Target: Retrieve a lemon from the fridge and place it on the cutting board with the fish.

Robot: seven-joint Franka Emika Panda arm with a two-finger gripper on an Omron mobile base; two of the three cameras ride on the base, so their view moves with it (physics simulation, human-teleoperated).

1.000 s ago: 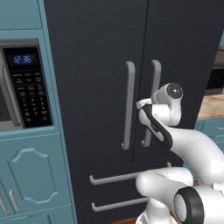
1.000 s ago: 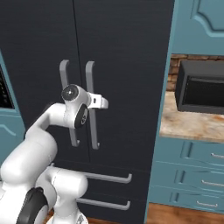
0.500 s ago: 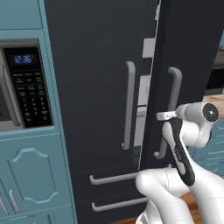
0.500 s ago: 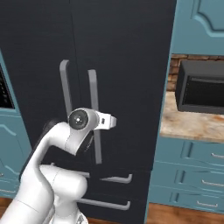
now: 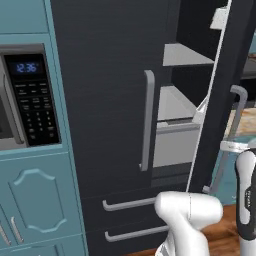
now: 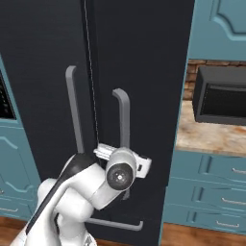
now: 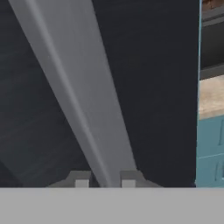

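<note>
Pulling the fridge (image 5: 105, 90) right door open: tool (image 7: 104, 180) clamped around its grey bar handle (image 7: 78, 96), one fingertip (image 7: 80, 180) each side, to swing it wide. Grey shelves (image 5: 182, 55) exposed at 2 o'clock in left base view. Lemon not visible yet, probably inside.
</note>
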